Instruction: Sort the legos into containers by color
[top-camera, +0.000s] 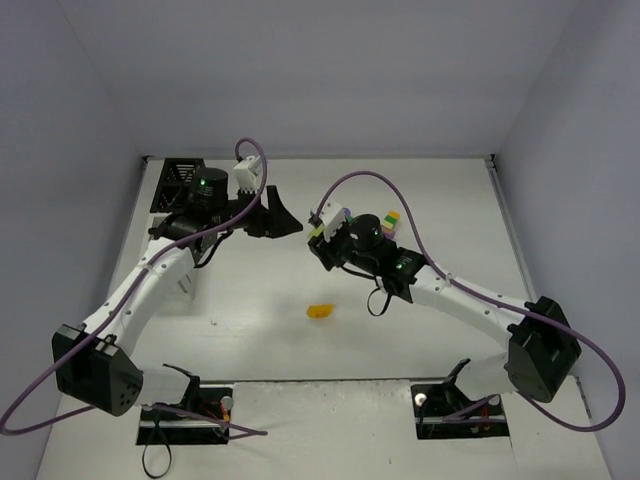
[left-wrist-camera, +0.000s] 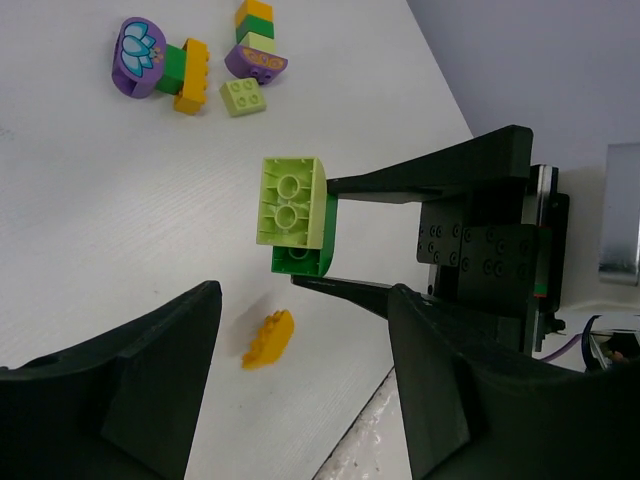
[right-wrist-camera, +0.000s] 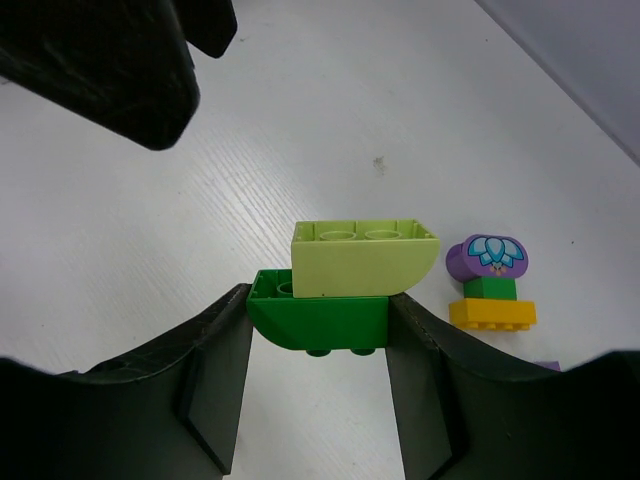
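Black bin (top-camera: 172, 180) at ten o'clock, contents not discernible. Right gripper (right-wrist-camera: 320, 322) grasps green brick stack (right-wrist-camera: 365, 255); left gripper (left-wrist-camera: 302, 330) released.

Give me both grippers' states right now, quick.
Left gripper: open, holding nothing.
Right gripper: closed on the dark green brick, which has a light green brick stacked on top.
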